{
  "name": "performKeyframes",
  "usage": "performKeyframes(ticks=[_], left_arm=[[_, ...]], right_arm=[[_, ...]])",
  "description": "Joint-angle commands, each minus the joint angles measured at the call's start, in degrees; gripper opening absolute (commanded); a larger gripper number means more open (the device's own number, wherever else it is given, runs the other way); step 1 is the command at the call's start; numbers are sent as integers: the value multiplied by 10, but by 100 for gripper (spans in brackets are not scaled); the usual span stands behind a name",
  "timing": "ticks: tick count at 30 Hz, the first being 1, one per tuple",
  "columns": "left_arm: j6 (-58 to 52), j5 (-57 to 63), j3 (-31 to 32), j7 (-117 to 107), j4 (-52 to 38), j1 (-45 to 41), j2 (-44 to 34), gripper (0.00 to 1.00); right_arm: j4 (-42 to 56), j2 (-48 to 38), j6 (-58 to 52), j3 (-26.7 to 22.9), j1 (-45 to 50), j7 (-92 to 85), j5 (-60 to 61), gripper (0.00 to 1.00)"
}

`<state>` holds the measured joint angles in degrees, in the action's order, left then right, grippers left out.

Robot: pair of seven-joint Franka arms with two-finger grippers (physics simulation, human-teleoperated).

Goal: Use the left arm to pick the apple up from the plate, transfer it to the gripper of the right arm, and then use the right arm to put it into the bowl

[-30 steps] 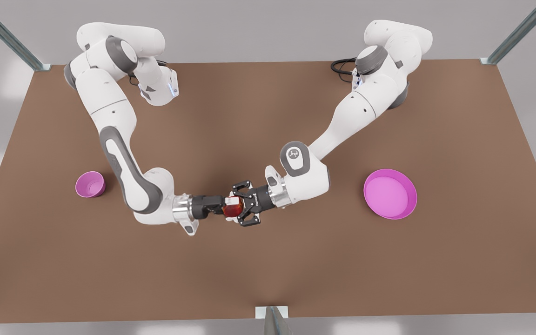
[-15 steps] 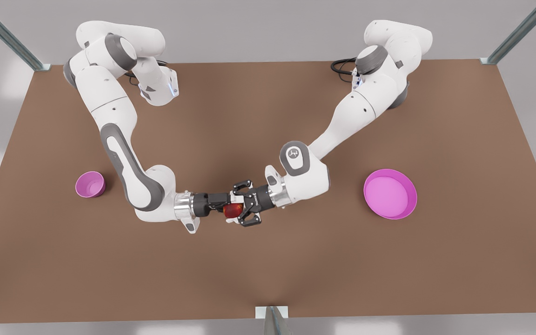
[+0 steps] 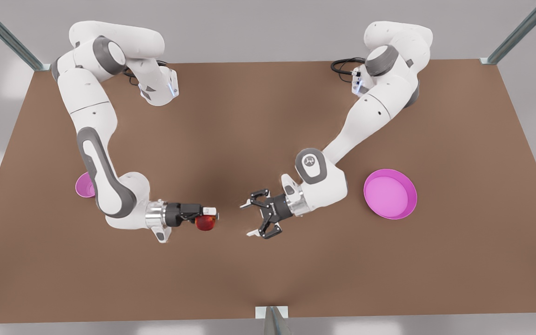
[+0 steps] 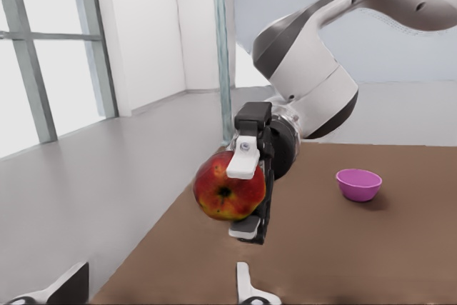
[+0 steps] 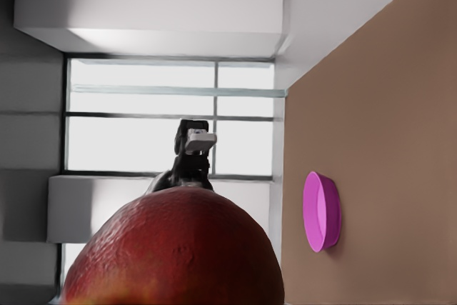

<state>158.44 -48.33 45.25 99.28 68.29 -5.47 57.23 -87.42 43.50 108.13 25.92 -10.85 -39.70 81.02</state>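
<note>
The red apple (image 3: 204,224) hangs above the table with my right gripper (image 3: 207,217) shut on it, left of centre in the front view. It is the slim white-tipped gripper, and the left wrist view shows its fingers (image 4: 243,163) clamping the apple (image 4: 227,194). In the right wrist view the apple (image 5: 178,248) sits very close. My left gripper (image 3: 248,218), the black claw, stands open a short gap to the apple's right, holding nothing. The pink plate (image 3: 390,193) lies empty at the front view's right. The pink bowl (image 3: 82,185) is half hidden behind the right arm.
The brown table carries just the plate (image 5: 321,211) and the bowl (image 4: 358,183). Metal frame posts stand at the far corners and one (image 3: 271,318) at the middle of the near edge. Both arm bases sit along the far side.
The claw has opened and let go of the apple, drawing back to the front view's right. The right gripper has carried the apple off to the left, toward the bowl.
</note>
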Motion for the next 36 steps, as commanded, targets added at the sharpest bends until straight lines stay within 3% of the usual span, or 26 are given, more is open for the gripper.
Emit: performKeyframes(ticks=[1,3,4,5,7,8,11,12,13,14,15,21,36], left_arm=[[-123,90,-3,-200,73,91,-34,100],[-398,408,-7,-494,71,201,-85,100],[-468,445,-7,-536,71,236,-100,100],[-598,560,-7,-668,70,260,-169,100],[-809,685,-3,-826,61,259,-248,100],[-836,685,-3,-911,54,262,-277,100],[-825,683,-29,-1004,39,277,-357,100],[-786,560,-239,-1003,45,155,-425,100],[-756,487,-349,-999,62,93,-454,100],[-708,487,-380,-988,106,68,-484,100],[-647,486,-381,-986,173,67,-519,100],[-685,489,-382,-988,86,63,-463,100],[-683,489,-382,-993,83,63,-440,100]], right_arm=[[-16,-11,-13,4,-25,5,-88,49],[-85,-68,-18,4,-52,3,-159,49],[-104,-87,-19,4,-68,2,-193,49],[-129,-110,-20,4,-87,2,-248,49],[-163,-143,-27,4,-129,-2,-348,49],[-172,-155,-27,4,-145,-2,-390,49],[-186,-177,-27,4,-187,-4,-488,49],[-199,-182,-27,4,-207,-16,-524,50],[-202,-184,-27,4,-224,-27,-553,50],[-203,-186,-27,4,-240,-30,-581,49],[-203,-185,-27,4,-252,-50,-606,49],[-202,-187,-38,4,-307,-120,-734,50],[-201,-167,40,2,-348,-158,-956,50]])
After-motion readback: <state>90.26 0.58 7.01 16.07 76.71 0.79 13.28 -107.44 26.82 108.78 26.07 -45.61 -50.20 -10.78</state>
